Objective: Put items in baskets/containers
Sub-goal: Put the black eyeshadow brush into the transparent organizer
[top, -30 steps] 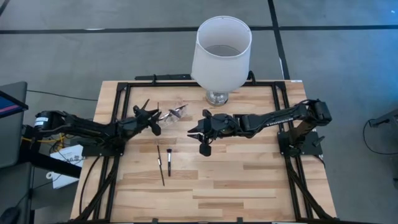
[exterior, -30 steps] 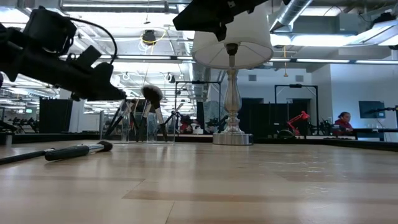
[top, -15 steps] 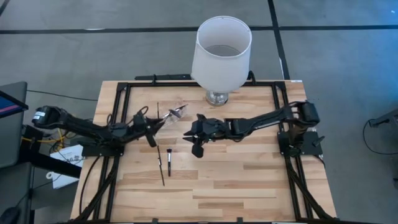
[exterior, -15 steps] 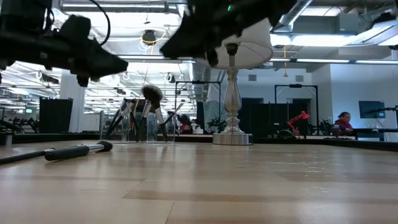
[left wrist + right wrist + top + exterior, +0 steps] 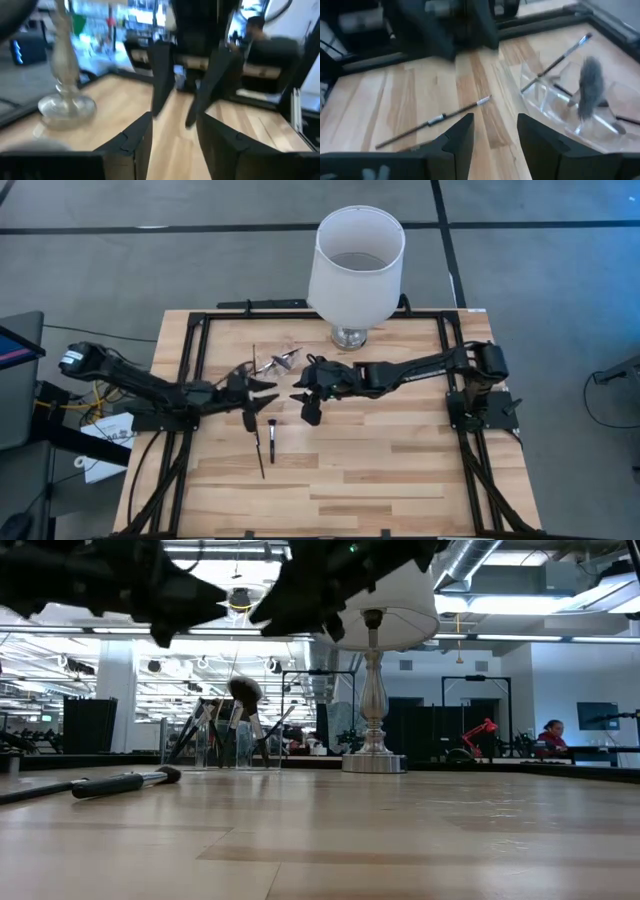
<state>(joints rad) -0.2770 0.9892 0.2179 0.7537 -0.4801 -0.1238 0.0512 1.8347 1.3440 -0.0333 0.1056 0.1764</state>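
Clear plastic holder stands on the wooden surface (image 5: pixel 400 470) just left of the lamp's glass base (image 5: pixel 348 336), with several brushes (image 5: pixel 590 92) standing in it, 1 with a fluffy grey head. 2 more brushes (image 5: pixel 266 440) lie loose on the surface nearer the front, side by side. Left gripper (image 5: pixel 262 388) hangs over the surface just near of the holder, its fingers (image 5: pixel 135 142) spread apart with nothing between them. Right gripper (image 5: pixel 303 381) faces it from the right, close by, fingers (image 5: pixel 460 135) likewise parted and empty. White lampshade (image 5: pixel 357 262) stands at the far edge
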